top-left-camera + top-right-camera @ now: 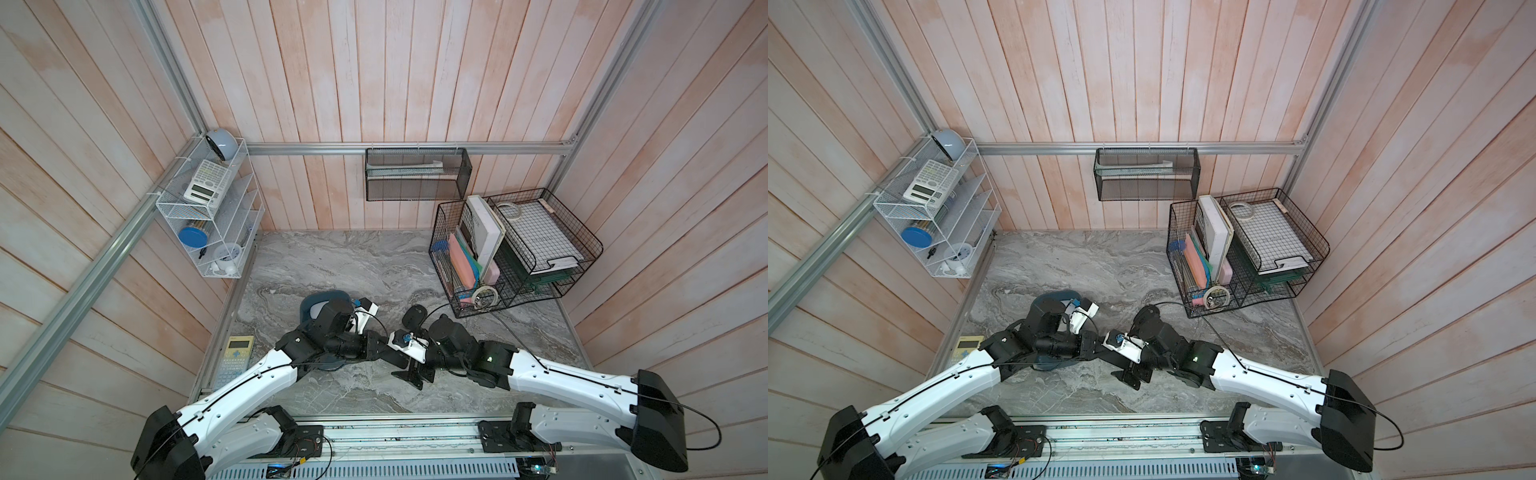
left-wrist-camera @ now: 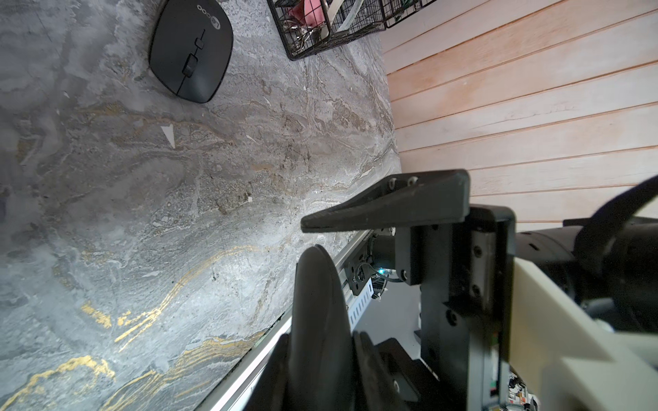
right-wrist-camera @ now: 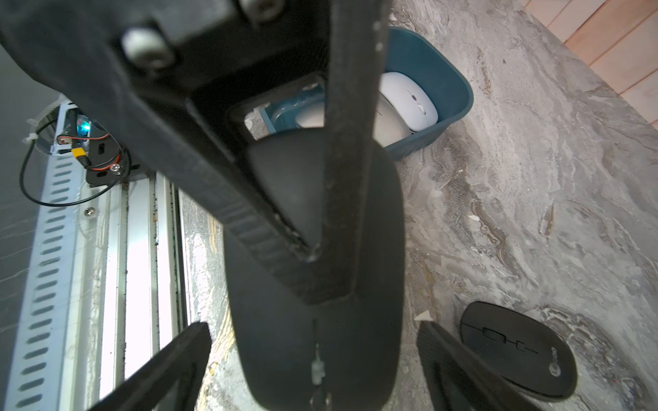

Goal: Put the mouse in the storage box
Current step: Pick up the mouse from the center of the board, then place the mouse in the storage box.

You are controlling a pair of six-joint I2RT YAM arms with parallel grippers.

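My left gripper (image 2: 320, 359) is shut on a black mouse (image 3: 313, 338), held edge-on above the marble table between both arms. My right gripper (image 3: 313, 370) stands open, one finger on each side of that mouse and apart from it. A second black mouse (image 3: 516, 348) lies flat on the table (image 2: 178, 213) close by. The teal storage box (image 3: 448, 89) sits beyond the grippers with two white mice (image 3: 409, 99) in it. In both top views the left arm hides most of the storage box (image 1: 318, 298); the held mouse shows between the grippers.
Black wire baskets (image 1: 515, 249) with books and papers fill the back right corner. A white wire rack (image 1: 208, 216) hangs on the left wall and a black mesh basket (image 1: 415, 174) on the back wall. A yellow-green calculator (image 1: 237, 353) lies near the table's left edge.
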